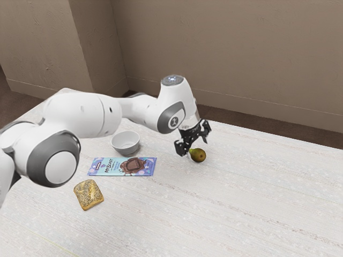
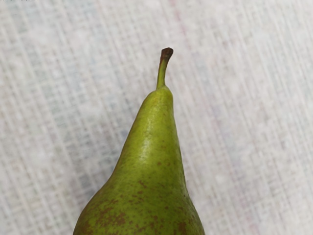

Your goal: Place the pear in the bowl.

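My gripper is low over the table in the exterior view, its two black fingers spread wide. Just beneath it lies the green-brown pear, on its side on the table, with nothing seen pressing it from two sides. In the wrist view the pear is close under my hand, its stem and narrow neck visible and its broad end cut off by the lower edge. The light grey bowl stands upright toward the exterior view's left, apart from the pear.
A blue and purple chocolate packet lies flat in front of the bowl in the exterior view. A seeded slice of bread is nearer the camera. All rest on the whitish table; a brown wall rises behind.
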Controlling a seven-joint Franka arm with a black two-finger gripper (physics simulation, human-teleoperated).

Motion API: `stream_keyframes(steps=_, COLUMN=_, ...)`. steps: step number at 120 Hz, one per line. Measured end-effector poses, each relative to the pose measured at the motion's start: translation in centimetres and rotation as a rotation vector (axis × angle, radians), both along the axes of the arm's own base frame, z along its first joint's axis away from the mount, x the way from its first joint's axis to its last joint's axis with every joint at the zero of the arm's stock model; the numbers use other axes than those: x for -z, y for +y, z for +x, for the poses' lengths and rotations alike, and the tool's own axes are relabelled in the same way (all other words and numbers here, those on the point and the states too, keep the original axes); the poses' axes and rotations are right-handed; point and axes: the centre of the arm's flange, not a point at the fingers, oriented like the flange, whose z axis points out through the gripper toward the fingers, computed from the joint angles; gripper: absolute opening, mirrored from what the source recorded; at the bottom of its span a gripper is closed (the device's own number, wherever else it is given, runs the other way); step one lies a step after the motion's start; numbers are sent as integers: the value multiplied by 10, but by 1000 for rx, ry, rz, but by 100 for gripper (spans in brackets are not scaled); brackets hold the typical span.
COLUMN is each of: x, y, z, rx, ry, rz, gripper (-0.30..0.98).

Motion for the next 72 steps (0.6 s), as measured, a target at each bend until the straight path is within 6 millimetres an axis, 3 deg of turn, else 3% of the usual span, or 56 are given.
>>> stream_keyframes(steps=72, x=24, y=3, z=7, rx=63, ry=-36, rz=3, gripper=69)
